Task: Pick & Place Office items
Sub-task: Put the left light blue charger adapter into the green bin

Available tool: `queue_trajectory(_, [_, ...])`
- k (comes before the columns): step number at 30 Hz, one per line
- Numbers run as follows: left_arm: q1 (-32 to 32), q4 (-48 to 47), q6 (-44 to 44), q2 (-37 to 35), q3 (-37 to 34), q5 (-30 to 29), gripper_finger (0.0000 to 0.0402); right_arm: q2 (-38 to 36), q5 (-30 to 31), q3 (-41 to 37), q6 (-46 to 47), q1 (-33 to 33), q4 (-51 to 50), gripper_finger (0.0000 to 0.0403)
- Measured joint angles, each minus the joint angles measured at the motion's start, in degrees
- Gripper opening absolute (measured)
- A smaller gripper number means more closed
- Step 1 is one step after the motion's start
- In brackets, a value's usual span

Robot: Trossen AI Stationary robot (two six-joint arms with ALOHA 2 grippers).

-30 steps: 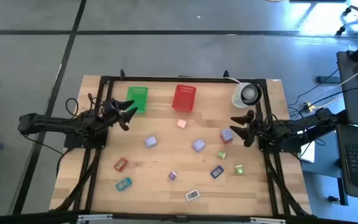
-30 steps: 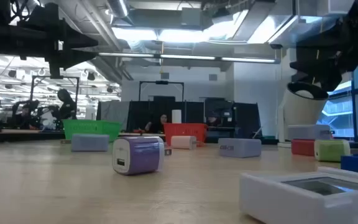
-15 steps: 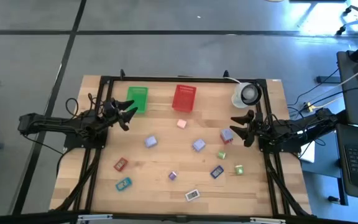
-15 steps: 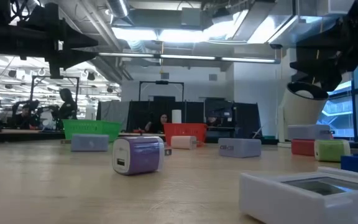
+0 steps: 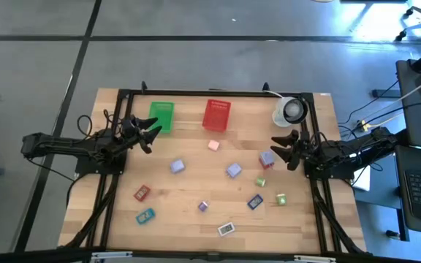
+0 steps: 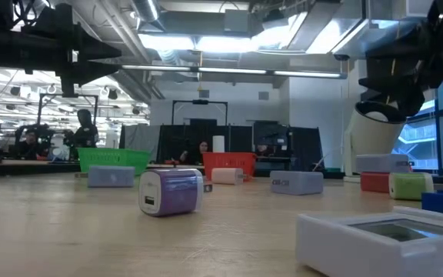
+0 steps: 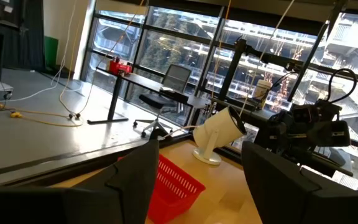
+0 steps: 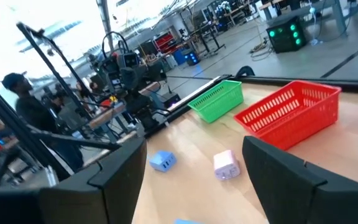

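Both arms hovering, nothing held
Left gripper (image 5: 150, 134) and right gripper (image 5: 282, 149) have fingers spread; office items (image 5: 232, 171) lie scattered on bench (image 5: 181, 212), 6 o'clock of the green basket (image 5: 161, 115) and red basket (image 5: 216, 115)

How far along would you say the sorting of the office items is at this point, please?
Nothing looks done: the green basket and red basket appear empty. Nothing is in hand either; the left gripper and right gripper hang open above the table. Everything is left: the pink block, lavender block, red piece, teal piece, white piece and others lie scattered.
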Motion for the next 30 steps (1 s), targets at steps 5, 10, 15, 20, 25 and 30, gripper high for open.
queue_trajectory(5, [0.0,0.0,0.0,0.0,0.0,0.0,0.0226,0.0,0.0,0.0,3.7,0.0,0.3,0.0270])
queue_trajectory(10, [0.0,0.2,-3.5,0.0,0.0,0.0,0.0226,0.0,1.1,0.0,10.1,0.0,1.6,0.0270])
queue_trajectory(15, [0.0,0.1,-9.6,0.0,0.0,1.4,0.0226,0.0,10.5,0.0,17.6,0.0,1.8,0.0270])
queue_trajectory(20, [0.0,0.1,-12.6,0.0,0.0,-3.2,0.0226,0.0,20.2,0.0,18.8,0.0,1.8,0.0270])
queue_trajectory(25, [0.0,0.5,-16.0,0.0,0.0,-7.9,0.0226,0.0,26.7,0.0,18.6,0.0,1.8,0.0270])
queue_trajectory(30, [0.0,0.5,-16.0,0.0,0.1,-11.5,0.0226,0.0,29.0,0.0,13.5,0.0,1.7,0.0270])
